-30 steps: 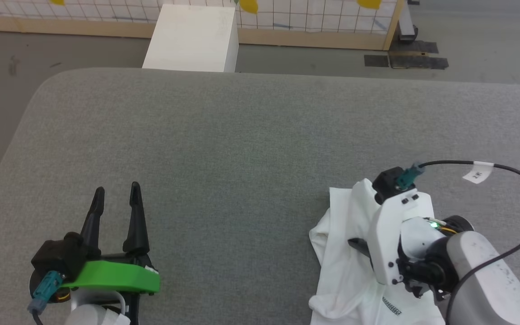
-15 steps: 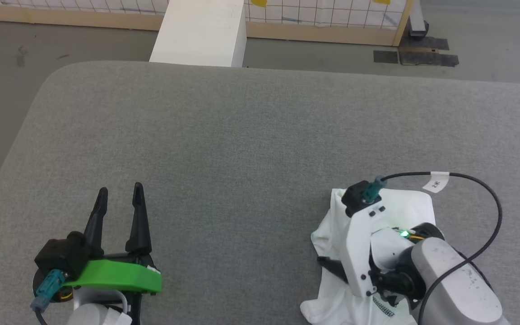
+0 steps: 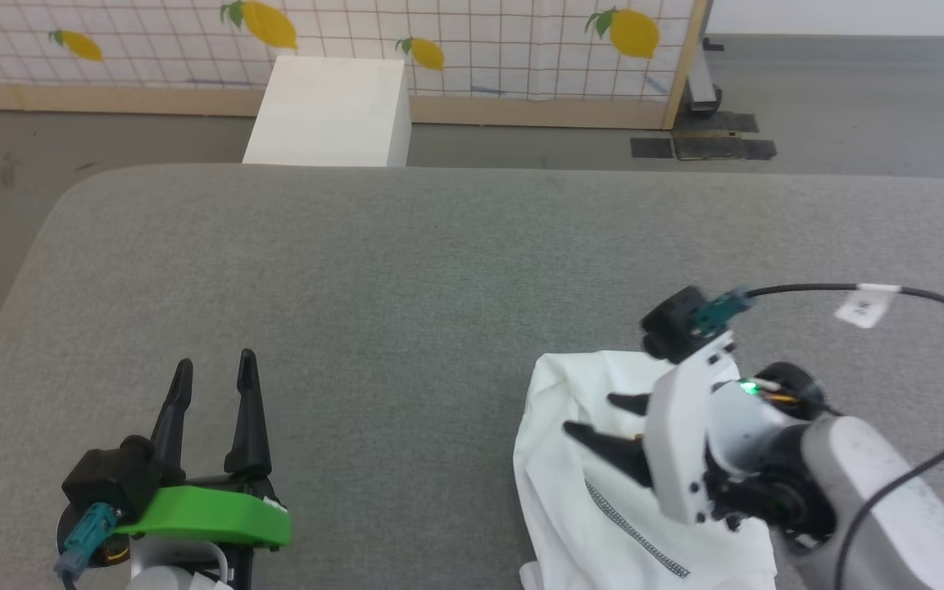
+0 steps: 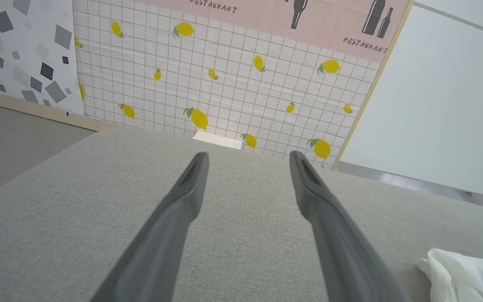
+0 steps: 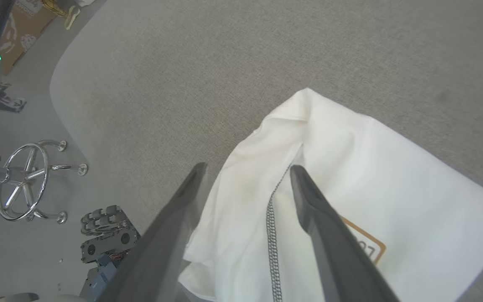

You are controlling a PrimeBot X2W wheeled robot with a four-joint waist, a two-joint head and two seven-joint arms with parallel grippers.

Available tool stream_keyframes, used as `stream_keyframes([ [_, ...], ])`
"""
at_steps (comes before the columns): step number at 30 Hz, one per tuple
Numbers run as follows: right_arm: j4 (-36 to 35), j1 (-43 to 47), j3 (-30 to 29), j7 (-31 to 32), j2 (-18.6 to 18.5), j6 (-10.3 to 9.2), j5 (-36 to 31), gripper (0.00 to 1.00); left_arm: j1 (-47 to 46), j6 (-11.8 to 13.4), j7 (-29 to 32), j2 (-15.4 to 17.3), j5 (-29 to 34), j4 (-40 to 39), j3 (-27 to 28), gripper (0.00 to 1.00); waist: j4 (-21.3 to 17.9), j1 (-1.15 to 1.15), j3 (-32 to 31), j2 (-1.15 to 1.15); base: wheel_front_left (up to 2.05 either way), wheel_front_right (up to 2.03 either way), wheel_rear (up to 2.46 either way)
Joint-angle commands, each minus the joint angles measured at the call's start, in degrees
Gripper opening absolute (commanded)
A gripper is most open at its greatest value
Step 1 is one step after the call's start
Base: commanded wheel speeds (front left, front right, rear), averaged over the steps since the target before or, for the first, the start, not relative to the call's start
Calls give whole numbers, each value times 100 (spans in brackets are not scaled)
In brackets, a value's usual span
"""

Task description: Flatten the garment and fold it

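Right pincer (image 3: 588, 415) spread wide over the shirt (image 3: 558, 500), holding nothing.
Its fingers straddle the dark-stitched seam (image 5: 271, 218), having just let go of the cloth and now moving away. The shirt lies bunched at 4 o'clock on the grey pad (image 3: 439, 262). Left pincer (image 3: 215, 359), also wide and empty, sits at 7 o'clock.

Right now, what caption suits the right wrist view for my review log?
Open right gripper poised over the white T-shirt lying on the grey fabric surface.
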Motion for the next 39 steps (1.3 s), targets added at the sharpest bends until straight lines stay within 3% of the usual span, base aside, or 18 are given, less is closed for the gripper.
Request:
stream_keyframes([
  [1, -127, 117, -188, -127, -84, -9, -82, 100, 47, -33, -26, 27, -51, -12, 3, 100, -138, 0, -98, 52, 0, 0, 0],
  [6, -458, 416, -1152, -699, -88, -9, -850, 100, 55, -22, -26, 24, -63, -24, -9, 100, -239, 0, -122, 52, 0, 0, 0],
  [11, -555, 987, -2007, -847, 207, -9, -1633, 100, 63, -19, -26, 20, -79, -26, -26, 100, -308, 0, -92, 52, 0, 0, 0],
  [17, -464, 1473, -2568, -883, 588, -9, -2394, 100, -8, -15, -26, 9, -84, -46, -67, 100, -295, 0, 76, 52, 0, 0, 0],
  [26, 245, 1501, -2600, -1187, 1019, -9, -2938, 100, -154, -21, -26, -4, -80, -26, -109, 100, -177, 0, 365, 52, 0, 0, 0],
  [39, 1351, 1308, -2270, -1083, 1131, -9, -3090, 100, -340, -47, -26, -31, -96, 67, -138, 100, -8, 0, 579, 52, 0, 0, 0],
])
